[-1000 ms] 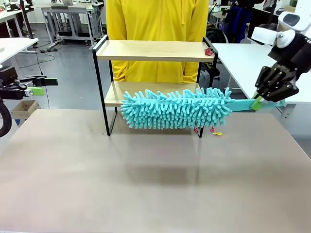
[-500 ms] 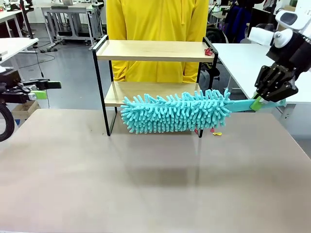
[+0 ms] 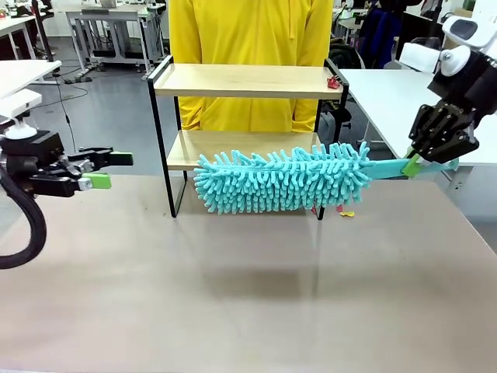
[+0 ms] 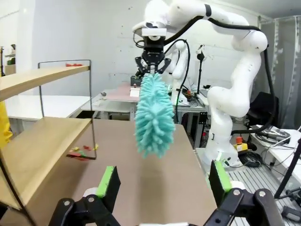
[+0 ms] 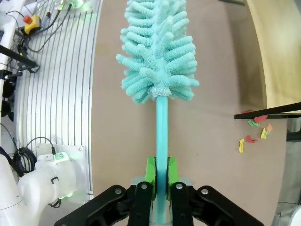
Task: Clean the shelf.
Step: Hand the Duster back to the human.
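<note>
At the table's far edge stands the shelf (image 3: pixel 247 81), two pale wood boards in a thin black frame, a person in yellow (image 3: pixel 250 31) behind it. Its top board carries red scraps (image 3: pixel 333 82) at the right end. The right gripper (image 3: pixel 412 165) clamps the duster (image 3: pixel 281 179) by its handle, fluffy head level before the lower board. The left gripper (image 3: pixel 107 169) hangs wide apart, nothing between. More scraps (image 5: pixel 254 132) lie by the shelf's foot (clearest in the right wrist view).

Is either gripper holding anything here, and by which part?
The right gripper holds the duster by its handle's end; the left gripper is open, empty.
</note>
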Robot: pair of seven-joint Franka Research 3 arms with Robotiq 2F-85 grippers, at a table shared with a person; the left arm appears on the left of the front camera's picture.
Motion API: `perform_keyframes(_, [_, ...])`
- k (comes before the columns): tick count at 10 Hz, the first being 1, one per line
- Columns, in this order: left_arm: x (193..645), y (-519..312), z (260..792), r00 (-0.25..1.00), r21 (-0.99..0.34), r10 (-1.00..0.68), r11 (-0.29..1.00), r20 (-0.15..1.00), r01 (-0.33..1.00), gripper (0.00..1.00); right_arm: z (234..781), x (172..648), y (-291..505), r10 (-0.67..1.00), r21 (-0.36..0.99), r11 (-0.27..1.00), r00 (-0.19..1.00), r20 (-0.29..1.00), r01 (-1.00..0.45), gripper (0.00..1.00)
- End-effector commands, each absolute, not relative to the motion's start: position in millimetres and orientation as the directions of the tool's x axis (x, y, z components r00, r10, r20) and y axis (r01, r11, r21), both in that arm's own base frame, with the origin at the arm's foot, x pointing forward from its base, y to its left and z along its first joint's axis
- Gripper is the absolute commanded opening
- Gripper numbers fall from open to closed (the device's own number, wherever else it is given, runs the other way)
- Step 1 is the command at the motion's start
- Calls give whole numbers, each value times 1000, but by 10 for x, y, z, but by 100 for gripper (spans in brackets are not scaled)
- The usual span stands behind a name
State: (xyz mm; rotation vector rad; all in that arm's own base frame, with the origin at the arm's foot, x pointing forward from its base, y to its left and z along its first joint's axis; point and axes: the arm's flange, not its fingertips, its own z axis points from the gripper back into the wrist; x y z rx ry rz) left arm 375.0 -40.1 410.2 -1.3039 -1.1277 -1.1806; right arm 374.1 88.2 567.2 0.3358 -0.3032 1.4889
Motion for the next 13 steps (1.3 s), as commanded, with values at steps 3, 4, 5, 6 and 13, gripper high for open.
perform_keyframes(3, [3615,-1097,4177,149,-149,-2,-33,989,988,100,5705,3730,889,908,38,68,78,412,-997,13])
perform_keyframes(4, [3604,-1202,4203,154,-154,-8,-8,988,988,100,5705,3730,889,908,38,68,78,412,-997,13])
perform_keyframes(5, [3607,-1317,4213,157,-157,-16,11,987,988,100,5705,3730,889,908,38,68,78,412,-997,13])
perform_keyframes(6, [3606,-1438,4201,150,-149,-36,14,988,989,100,5705,3730,889,908,38,68,78,412,-997,13])
perform_keyframes(13, [3667,-2214,4125,108,-108,-1,11,994,994,100,5705,3730,889,908,38,68,78,412,-997,13])
